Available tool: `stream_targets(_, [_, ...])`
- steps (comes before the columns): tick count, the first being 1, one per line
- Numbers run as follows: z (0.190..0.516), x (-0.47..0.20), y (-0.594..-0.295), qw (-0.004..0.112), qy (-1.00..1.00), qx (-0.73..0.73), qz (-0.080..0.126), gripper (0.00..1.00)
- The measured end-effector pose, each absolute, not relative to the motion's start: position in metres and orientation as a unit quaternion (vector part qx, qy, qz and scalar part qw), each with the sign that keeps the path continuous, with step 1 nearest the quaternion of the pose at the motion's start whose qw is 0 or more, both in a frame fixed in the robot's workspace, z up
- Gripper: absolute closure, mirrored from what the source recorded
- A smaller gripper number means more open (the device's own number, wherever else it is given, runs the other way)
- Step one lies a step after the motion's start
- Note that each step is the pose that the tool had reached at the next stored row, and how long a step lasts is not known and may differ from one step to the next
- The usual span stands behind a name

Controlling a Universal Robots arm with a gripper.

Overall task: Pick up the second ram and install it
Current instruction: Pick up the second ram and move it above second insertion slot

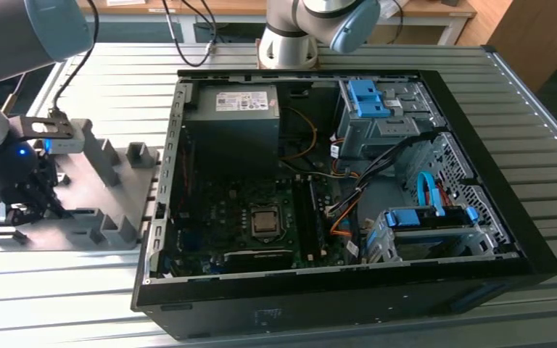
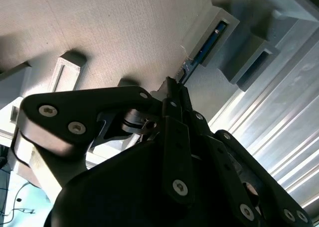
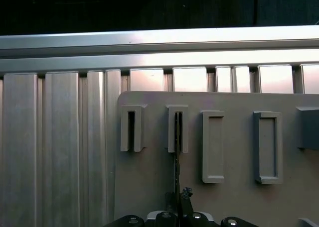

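Pincer (image 2: 175, 87) clamped, as I see it, on one end of the second ram (image 2: 205, 47), which stands on edge, other end in a slot block (image 3: 185, 132) of the grey fixture plate (image 2: 124, 28) on the bench (image 1: 85, 72)

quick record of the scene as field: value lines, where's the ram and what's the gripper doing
gripper: gripper closed on the near end of the second ram
second ram: second ram seen edge-on, far end sitting in a holder slot
holder: grey fixture plate on the slatted table, at the exterior view's left of the pc case
pc case: pc case lying open, motherboard exposed
task state: ram gripped at the fixture, not in the case
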State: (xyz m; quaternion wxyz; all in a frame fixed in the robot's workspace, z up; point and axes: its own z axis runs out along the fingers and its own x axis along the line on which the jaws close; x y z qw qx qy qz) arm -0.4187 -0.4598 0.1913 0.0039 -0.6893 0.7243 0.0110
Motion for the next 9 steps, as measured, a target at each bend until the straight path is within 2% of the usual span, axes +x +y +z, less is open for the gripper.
stream_targets(9, [0.1911, -0.4187, -0.4598, 0.004, 0.724, -0.689, 0.011, 0.86])
